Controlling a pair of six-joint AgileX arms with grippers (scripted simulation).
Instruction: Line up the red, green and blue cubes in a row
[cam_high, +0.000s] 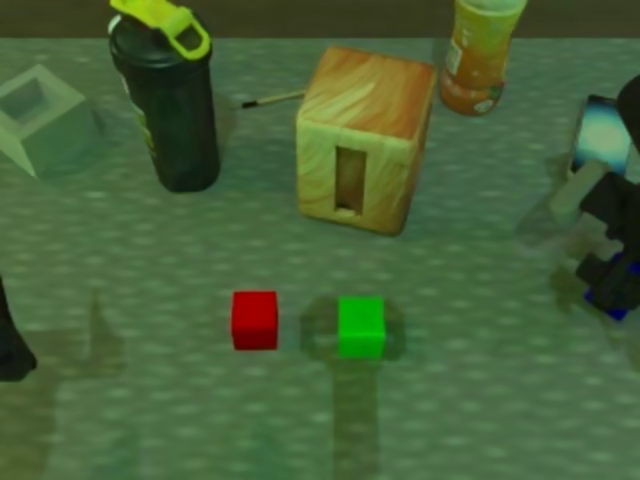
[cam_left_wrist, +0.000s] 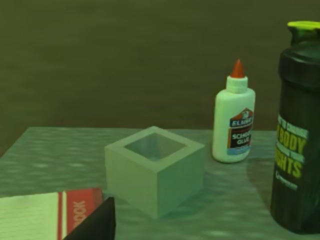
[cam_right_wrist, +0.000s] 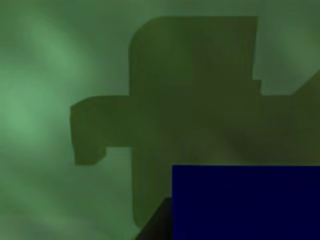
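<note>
The red cube and the green cube rest side by side on the table's front middle, a small gap between them. At the table's right edge my right gripper is shut on the blue cube. In the right wrist view the blue cube fills the lower part, pressed against one dark finger, with their shadow on the table beneath. My left gripper is parked at the left edge, open; one fingertip shows, off to the side.
A wooden box with a slot stands behind the cubes. A dark bottle with a yellow lid, a grey hollow block and an orange bottle line the back. A glue bottle and a book sit near the left arm.
</note>
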